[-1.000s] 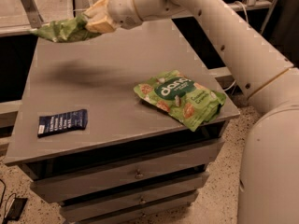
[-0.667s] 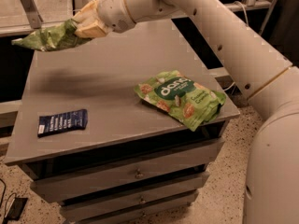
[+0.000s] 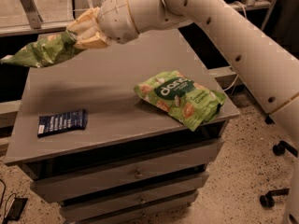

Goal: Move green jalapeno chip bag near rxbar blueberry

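My gripper (image 3: 77, 37) is shut on the green jalapeno chip bag (image 3: 39, 52), a crumpled light-green foil bag. It holds the bag in the air above the far left part of the grey tabletop (image 3: 107, 101). The bag hangs out to the left, past the table's left edge. The rxbar blueberry (image 3: 62, 122), a flat dark navy bar with white text, lies on the near left part of the table, below and in front of the held bag.
A larger flat green "dang" bag (image 3: 181, 98) lies on the right part of the table, reaching its right edge. The table is a grey drawer cabinet (image 3: 135, 174). My white arm (image 3: 224, 27) spans the upper right. A chair's castors (image 3: 273, 197) stand on the floor at right.
My gripper has carried the chip bag to the left and slightly toward the front, so the bag now hangs past the table's left edge. The bar and the "dang" bag have not moved.
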You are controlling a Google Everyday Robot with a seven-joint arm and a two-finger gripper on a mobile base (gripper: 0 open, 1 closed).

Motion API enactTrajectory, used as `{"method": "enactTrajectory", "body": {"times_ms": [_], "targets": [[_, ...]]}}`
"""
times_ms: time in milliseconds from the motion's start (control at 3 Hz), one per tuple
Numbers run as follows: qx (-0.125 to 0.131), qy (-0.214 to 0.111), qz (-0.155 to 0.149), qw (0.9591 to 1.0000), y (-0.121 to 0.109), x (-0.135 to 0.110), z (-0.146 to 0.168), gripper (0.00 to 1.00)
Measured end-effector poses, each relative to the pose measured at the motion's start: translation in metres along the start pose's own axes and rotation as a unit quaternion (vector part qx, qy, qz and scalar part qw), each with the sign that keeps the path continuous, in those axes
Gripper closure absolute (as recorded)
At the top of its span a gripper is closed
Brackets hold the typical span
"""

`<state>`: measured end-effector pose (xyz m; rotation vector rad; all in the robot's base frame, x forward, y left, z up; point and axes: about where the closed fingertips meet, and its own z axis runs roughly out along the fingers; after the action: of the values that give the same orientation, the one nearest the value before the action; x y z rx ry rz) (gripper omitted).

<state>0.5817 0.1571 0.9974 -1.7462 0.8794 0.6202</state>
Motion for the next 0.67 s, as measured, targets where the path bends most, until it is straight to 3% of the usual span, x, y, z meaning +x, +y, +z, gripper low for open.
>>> {"method": "enactTrajectory", "body": {"times_ms": [333,667], "targets": [[-0.001,-0.001,-0.005,1.0,0.0025,-0.0007,0.0004,0.84],[-0.004,-0.003,-0.005,1.0,0.0031,-0.0019,0.0029,0.6]]}}
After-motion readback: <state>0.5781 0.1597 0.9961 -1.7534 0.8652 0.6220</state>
